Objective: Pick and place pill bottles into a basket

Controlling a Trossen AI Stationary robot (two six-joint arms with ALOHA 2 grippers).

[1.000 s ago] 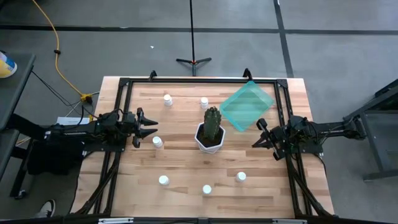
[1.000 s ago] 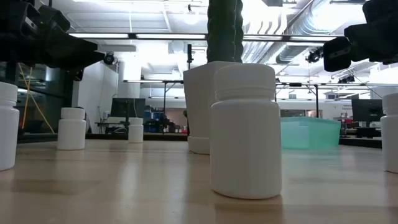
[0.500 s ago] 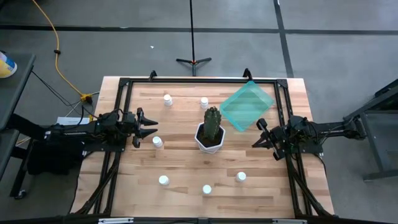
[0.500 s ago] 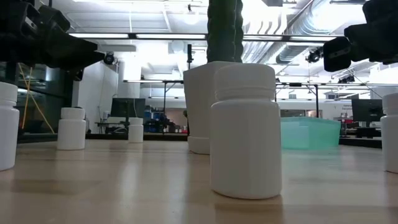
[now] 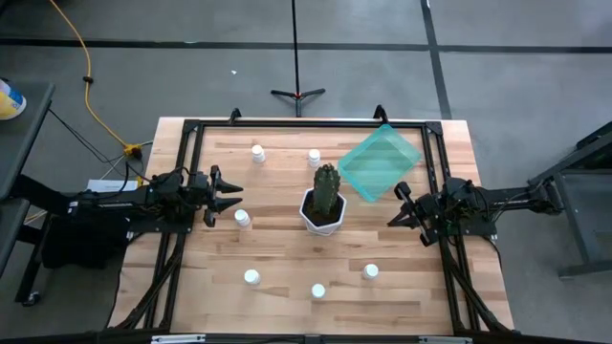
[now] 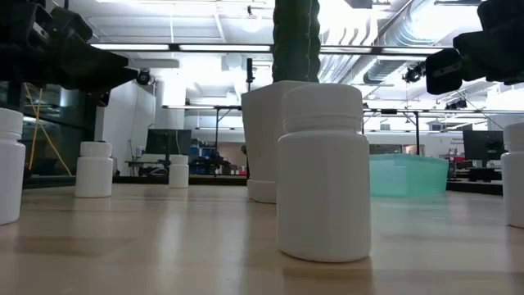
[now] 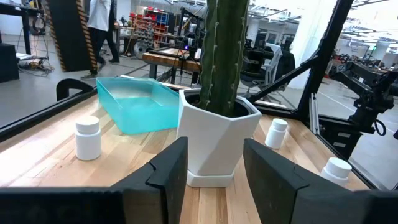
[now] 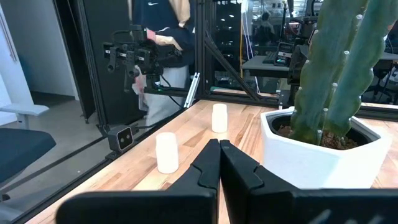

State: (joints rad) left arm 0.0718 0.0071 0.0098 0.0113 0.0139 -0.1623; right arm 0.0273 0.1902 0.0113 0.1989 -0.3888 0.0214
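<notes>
Six pill bottles [image 5: 243, 218] are seen scattered upright on the wooden table [image 5: 277, 244] in the high view: two in the upper middle, one left of centre just beside the left gripper [image 5: 232, 198], and three along the lower part of the frame. Each is a small rigid white cylinder with a ribbed cap, judged light and easily tipped; the smooth plastic wall is probably slippery. A grasp across the body just under the cap is judged safest, with the fingers brought down squarely.

The basket [image 5: 380, 161] is placed at the upper right of the high view, turned diamond-wise, with nothing visible inside. Its thin translucent walls look light enough to be shoved by a careless arm.

The left gripper is held at the left middle of the frame with its fingers [image 7: 166, 175] spread apart and nothing between them. The right gripper [image 5: 397, 212] is parked at the right middle, its fingers [image 8: 206, 168] pressed together on nothing.

A cactus pot [image 5: 323, 205] stands at the centre, between the left-hand bottles and the basket, and is judged the main obstruction: a carry from the left side must be routed around or above the tall spiny stem.
</notes>
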